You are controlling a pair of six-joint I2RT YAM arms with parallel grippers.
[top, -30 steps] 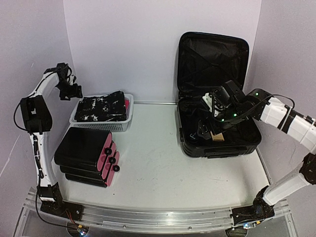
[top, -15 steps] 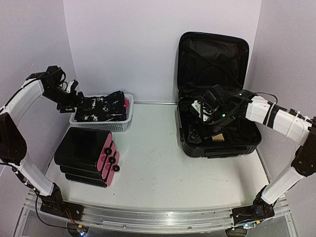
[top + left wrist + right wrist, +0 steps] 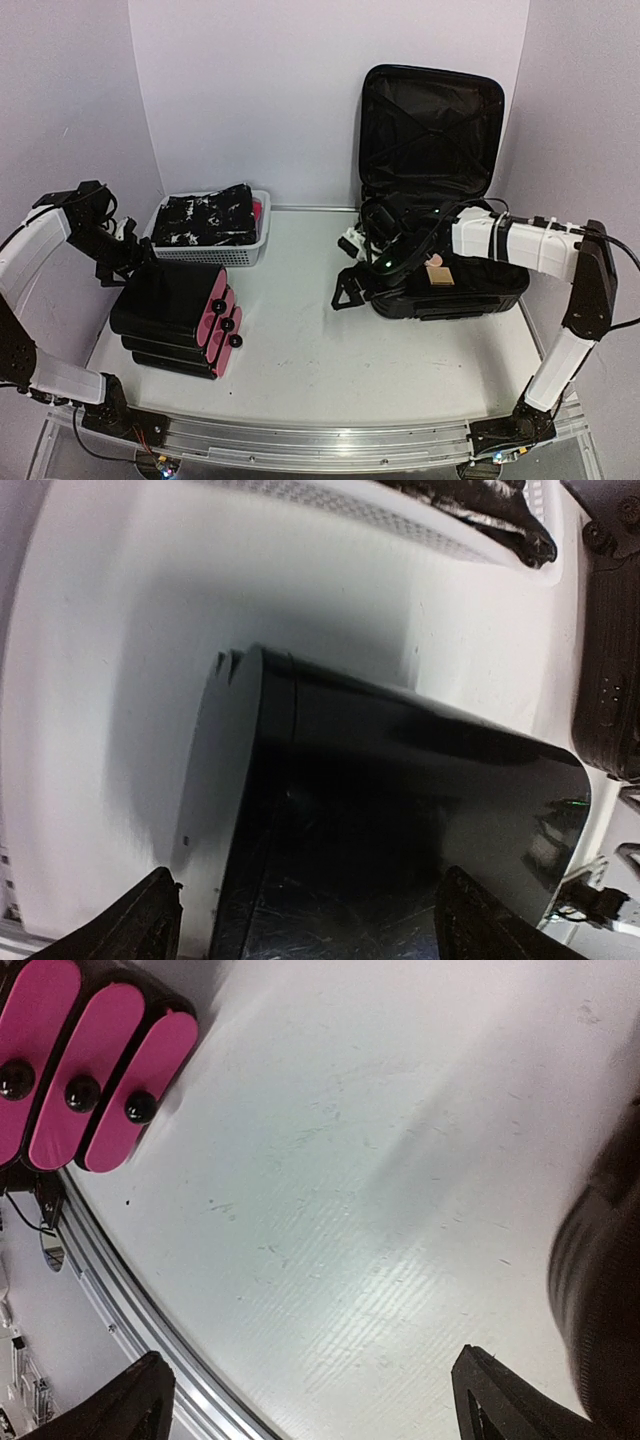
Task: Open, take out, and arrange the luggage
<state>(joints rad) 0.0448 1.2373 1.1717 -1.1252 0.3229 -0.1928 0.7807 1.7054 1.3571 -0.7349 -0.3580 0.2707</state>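
- Luggage (image 3: 430, 130): large black hard-shell suitcase, open. Lid stands upright against the back wall and the base lies flat on the table (image 3: 300, 350). Black fabric lining shows. A small tan item (image 3: 437, 272) rests in the base.
- Right gripper (image 3: 347, 290): just off the luggage's front left corner, low over bare table. Jaws are spread wide with nothing between them. The right wrist view shows both fingertips (image 3: 150, 1400) over the white surface and the luggage's ribbed shell at the frame's right edge.
- Left gripper (image 3: 122, 265): well to the left of the luggage, at the far end of a stack of smaller black cases (image 3: 170, 310) with pink sides and black knobs. Fingers are set wide, with the glossy top case below them in the left wrist view. No hold is visible, and contact cannot be told.
- White perforated basket (image 3: 205, 252): left of the luggage near the back wall, just behind the stack. It holds black patterned fabric (image 3: 205, 220).
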